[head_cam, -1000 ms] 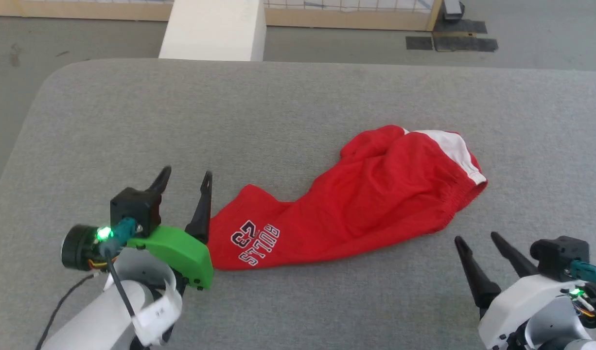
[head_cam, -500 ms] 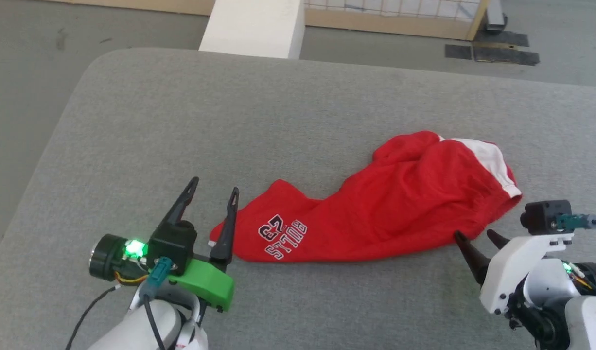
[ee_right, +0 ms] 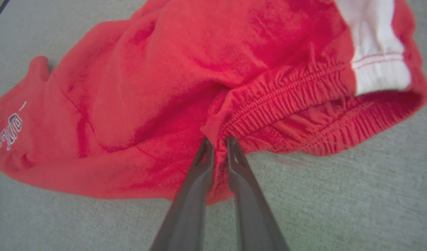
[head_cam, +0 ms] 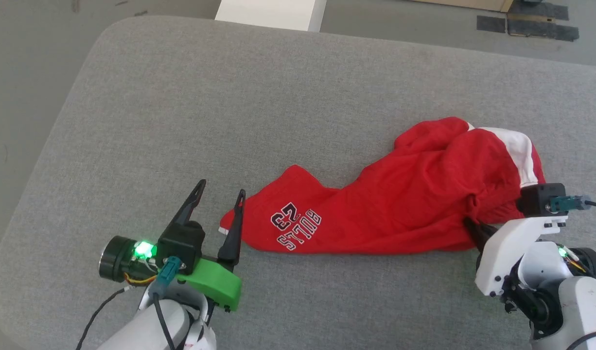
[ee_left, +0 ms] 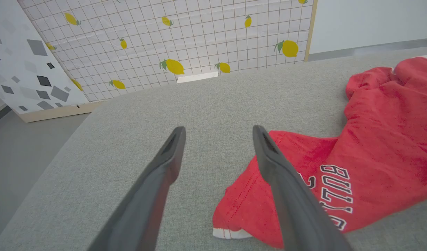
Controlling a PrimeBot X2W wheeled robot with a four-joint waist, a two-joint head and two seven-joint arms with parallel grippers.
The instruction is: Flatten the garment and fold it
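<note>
While tight on the garment's [head_cam: 405, 204] waistband [ee_right: 286, 101], right fingers [ee_right: 196, 181] nearly together; left fingers [ee_left: 154, 195] wide apart, empty, beside its hem [ee_left: 231, 233].

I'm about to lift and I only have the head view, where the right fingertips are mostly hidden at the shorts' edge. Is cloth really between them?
Observer: Yes. In the right wrist view the right gripper is pinched on the shorts, with a fold of red cloth between its fingers.
Operator: Which part did it catch?
Observer: The gathered waistband, well away from the white stripe.
Operator: And the left side?
Observer: In the left wrist view the left gripper is open. The leg's white-edged hem lies below it, not pinched.
</note>
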